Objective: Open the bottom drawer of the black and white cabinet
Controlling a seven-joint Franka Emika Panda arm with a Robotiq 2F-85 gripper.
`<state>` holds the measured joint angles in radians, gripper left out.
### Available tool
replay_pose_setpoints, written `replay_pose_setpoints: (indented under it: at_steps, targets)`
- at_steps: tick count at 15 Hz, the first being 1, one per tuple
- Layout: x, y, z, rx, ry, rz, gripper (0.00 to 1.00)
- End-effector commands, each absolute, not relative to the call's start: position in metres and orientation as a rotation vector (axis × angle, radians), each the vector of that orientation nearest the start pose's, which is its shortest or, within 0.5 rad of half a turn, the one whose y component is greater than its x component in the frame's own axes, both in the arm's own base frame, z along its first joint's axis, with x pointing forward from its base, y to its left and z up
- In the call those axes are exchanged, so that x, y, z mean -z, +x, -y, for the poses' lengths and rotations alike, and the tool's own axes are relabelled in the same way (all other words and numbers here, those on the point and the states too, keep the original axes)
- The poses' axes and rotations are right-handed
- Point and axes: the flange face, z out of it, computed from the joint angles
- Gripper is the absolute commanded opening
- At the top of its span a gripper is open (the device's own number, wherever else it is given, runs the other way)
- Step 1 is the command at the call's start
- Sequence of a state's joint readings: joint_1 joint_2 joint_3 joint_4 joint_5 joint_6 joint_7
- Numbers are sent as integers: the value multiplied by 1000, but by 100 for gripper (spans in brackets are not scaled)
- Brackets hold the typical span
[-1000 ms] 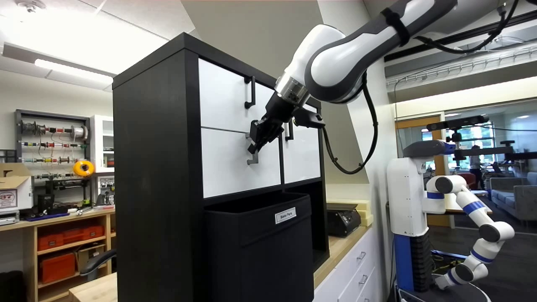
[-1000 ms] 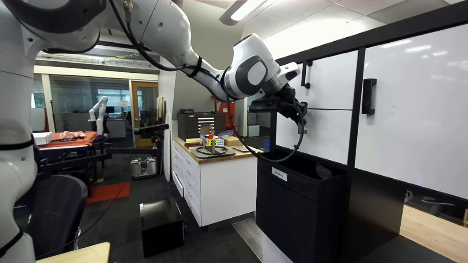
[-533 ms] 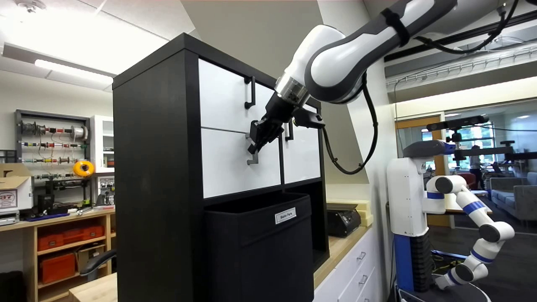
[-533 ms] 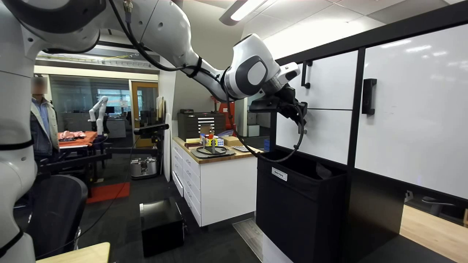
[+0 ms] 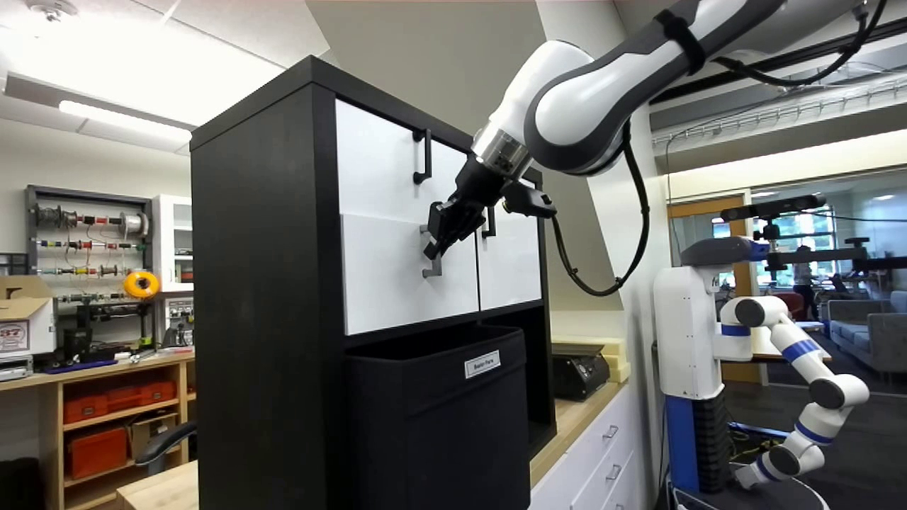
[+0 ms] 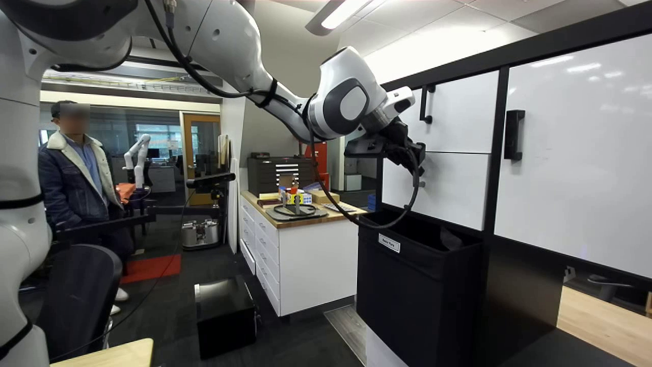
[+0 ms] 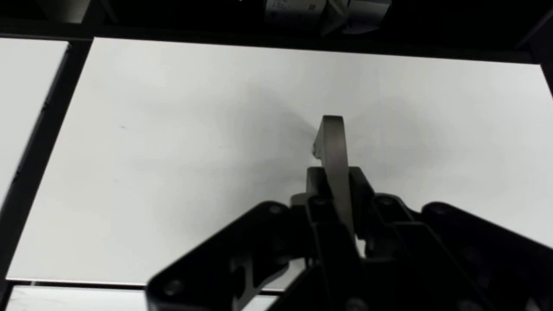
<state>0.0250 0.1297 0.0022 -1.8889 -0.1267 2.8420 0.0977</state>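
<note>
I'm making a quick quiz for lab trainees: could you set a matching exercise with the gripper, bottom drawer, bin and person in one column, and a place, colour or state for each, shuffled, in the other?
Things:
1. gripper
2. bottom drawer
3. bin
4. person

Places, colours, states:
A. black, with a white label
B. wearing a jacket
C. closed on a grey handle
D. white, just above the bin

Pairs: 1-C; 2-D; 3-A; 4-B
</note>
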Motion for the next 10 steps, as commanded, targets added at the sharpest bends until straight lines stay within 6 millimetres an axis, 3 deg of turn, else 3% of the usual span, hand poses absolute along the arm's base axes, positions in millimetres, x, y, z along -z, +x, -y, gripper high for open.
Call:
replay_pose_setpoints:
  at_steps: [1, 10]
  targets:
    - [-523, 607, -15, 1257, -2894, 1, 5]
    - [-509, 551, -6, 1243, -2853, -67, 5]
